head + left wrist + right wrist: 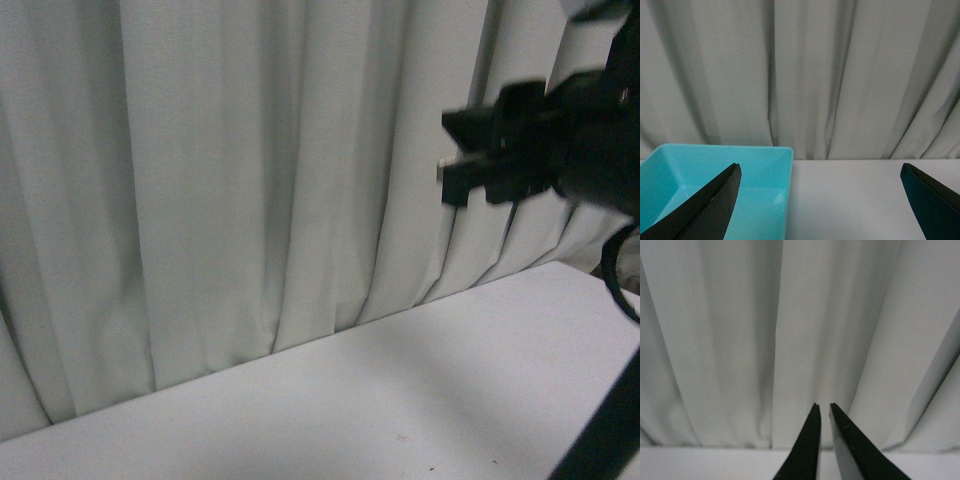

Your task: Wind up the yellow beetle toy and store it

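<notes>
The yellow beetle toy is out of view in all three views. My left gripper (820, 172) is open, its black fingers (715, 205) spread wide above the white table (850, 200), with nothing between them. One finger overlaps the turquoise bin (765, 165) in the left wrist view. My right gripper (823, 407) is shut, its two black fingers close together and pointing at the curtain, nothing held. In the front view the right arm's black gripper body (500, 145) hangs raised at the upper right.
A pale pleated curtain (250, 180) closes off the back of the white table (400, 400). The turquoise bin looks empty where its inside shows. A black cable (615, 280) and a dark arm part (600, 430) show at the right edge.
</notes>
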Motion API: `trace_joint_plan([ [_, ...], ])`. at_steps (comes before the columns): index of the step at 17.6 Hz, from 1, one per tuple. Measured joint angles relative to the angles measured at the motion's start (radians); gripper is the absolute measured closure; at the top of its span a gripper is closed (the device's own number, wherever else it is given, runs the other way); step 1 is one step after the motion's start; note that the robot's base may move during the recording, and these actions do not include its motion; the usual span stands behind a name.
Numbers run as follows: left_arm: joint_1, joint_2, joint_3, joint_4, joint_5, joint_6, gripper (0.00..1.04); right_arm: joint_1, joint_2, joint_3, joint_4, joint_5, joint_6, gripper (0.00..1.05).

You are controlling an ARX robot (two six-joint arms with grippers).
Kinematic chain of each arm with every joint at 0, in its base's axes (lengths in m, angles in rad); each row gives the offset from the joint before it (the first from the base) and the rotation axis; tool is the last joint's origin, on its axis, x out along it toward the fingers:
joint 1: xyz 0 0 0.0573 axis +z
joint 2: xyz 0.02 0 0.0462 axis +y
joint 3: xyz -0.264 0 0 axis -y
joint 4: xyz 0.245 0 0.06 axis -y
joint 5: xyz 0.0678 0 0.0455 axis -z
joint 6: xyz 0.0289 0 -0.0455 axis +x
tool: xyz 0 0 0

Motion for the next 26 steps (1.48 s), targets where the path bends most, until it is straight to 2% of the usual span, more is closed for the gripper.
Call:
trace_joint_plan([
  [1, 0.000, 0.000, 0.000, 0.000, 0.000, 0.000, 0.07, 0.000, -0.009, -0.061, -0.014, 0.000, 0.041, 1.02],
  [2, 0.000, 0.000, 0.000, 0.000, 0.000, 0.000, 0.07, 0.000, -0.031, -0.101, -0.016, 0.000, 0.060, 1.03],
  [5, 0.000, 0.000, 0.000, 0.000, 0.000, 0.000, 0.07, 0.000, -0.154, -0.166, -0.019, 0.000, 0.082, 1.03],
  [13, 0.000, 0.000, 0.000, 0.000, 0.000, 0.000, 0.07, 0.000, -0.441, -0.303, -0.196, 0.000, 0.086, 1.03],
  [15, 0.000, 0.000, 0.000, 0.000, 0.000, 0.000, 0.07, 0.000, -0.477, -0.337, -0.171, 0.000, 0.087, 1.03],
  [22, 0.000, 0.000, 0.000, 0.000, 0.000, 0.000, 0.07, 0.000, -0.725, -0.344, -0.412, 0.000, 0.088, 1.03],
  [26, 0.000, 0.000, 0.000, 0.000, 0.000, 0.000, 0.07, 0.000, -0.783, -0.344, -0.473, 0.000, 0.088, 1.03],
])
